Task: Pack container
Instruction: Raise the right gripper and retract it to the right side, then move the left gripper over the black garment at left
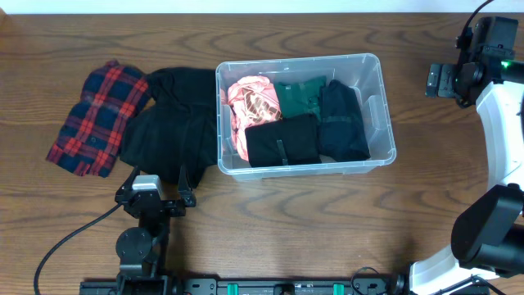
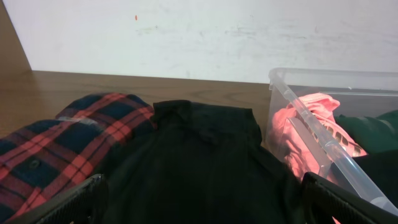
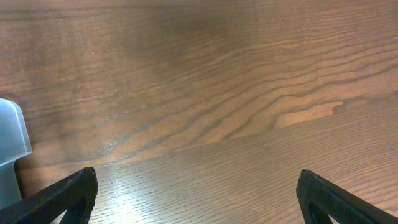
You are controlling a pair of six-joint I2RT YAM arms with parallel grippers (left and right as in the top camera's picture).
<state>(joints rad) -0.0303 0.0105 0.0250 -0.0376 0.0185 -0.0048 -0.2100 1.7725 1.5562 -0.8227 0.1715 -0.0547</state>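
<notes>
Container sits on the counter, right of centre in the overhead view, open top, clear walls. Inside: pink cloth at the left end, green cloth at the far side, a black fold on the near side, dark cloth at the right end. They overlap, so the edges and what lies under them are hidden; the garment types can't be told. Outside, a black garment lies against the container's left wall, its shape hard to read, dark on dark. The plaid shirt is left of it, touching or overlapping it. The left hand is at the near edge of the black garment, fingers apart and empty. Its wrist view shows only the finger ends in the bottom corners, and the container is cut off at the right. The right hand is well right of the container over bare counter, fingers apart, nothing between them; the arm is partly out of frame at the top right. In its wrist view a pale plastic bit is cut off at the left edge, and what it is can't be told.
</notes>
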